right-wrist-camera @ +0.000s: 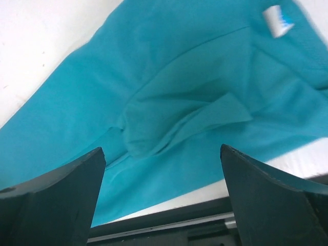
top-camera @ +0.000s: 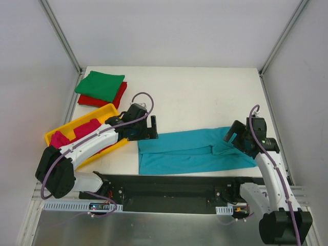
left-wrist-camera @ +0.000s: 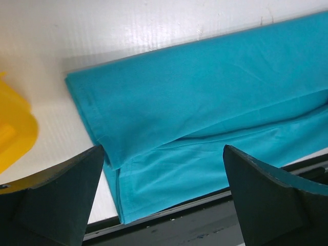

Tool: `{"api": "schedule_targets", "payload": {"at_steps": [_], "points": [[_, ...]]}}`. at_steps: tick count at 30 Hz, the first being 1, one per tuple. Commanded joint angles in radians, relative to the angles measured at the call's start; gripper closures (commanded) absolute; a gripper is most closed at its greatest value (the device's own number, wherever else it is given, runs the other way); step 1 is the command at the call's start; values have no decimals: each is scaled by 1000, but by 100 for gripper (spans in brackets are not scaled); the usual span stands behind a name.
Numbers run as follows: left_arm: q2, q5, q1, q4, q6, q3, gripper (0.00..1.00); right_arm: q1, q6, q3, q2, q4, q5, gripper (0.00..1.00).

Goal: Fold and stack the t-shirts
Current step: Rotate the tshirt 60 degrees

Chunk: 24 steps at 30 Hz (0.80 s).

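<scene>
Both of my claws are spread wide and hold nothing. My left claw (top-camera: pixel 149 128) hovers over one short end of the teal-blue t-shirt (top-camera: pixel 189 151), and my right claw (top-camera: pixel 234 136) hovers over the other, so the shirt lies stretched between them on the worktop (top-camera: pixel 205 97).

The shirt is a long band, its sides turned in. Under my right claw a sleeve lies tucked across the body, and the white neck label (right-wrist-camera: pixel 277 20) shows just beyond my fingers. Under my left claw I see the hem end, with two layers lying slightly out of line at the corner.

I judge the lengthwise fold done and the crosswise fold next. For that, one claw needs to drop to its end and pinch all the layers together at the edge. It then lifts and carries that end over towards the other claw. The offset layers below my left claw could slip apart if I catch only the top one, so I would close low, against the worktop.

Beyond and to the outside of my left claw, the green t-shirt (top-camera: pixel 100 84) sits folded on the red t-shirt (top-camera: pixel 121 95), which is where I expect the teal one to go. Beside my left arm, the magenta-pink t-shirts (top-camera: pixel 87 129) wait in the yellow tray (top-camera: pixel 110 107).
</scene>
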Motion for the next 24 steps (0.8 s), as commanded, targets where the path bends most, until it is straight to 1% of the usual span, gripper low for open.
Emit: {"api": "schedule_targets", "payload": {"at_steps": [1,5,8,11,14,17,20,22,24], "points": [[106,96,-40,34,26,54,1,-6,62,-36,126,141,-196,4],[198,119,-74,60,14,48,1,-9,50,6,325,175,-132,4],[250,113,-76,69,-3,20,1,-18,50,27,448,191,-103,4],[270,130,-79,86,-22,-21,1,-25,50,34,552,238,-119,4],[268,137,-86,97,-45,-61,1,-23,32,98,666,263,-115,4],[255,127,-97,98,-84,-100,1,-25,21,204,789,293,-136,4],[242,130,-128,110,-158,-132,1,-23,13,344,933,336,-230,4],[241,122,-174,123,-213,-132,1,-2,-8,501,1042,343,-288,4],[245,121,-226,127,-261,-118,1,43,-43,678,1176,285,-296,4]]}}
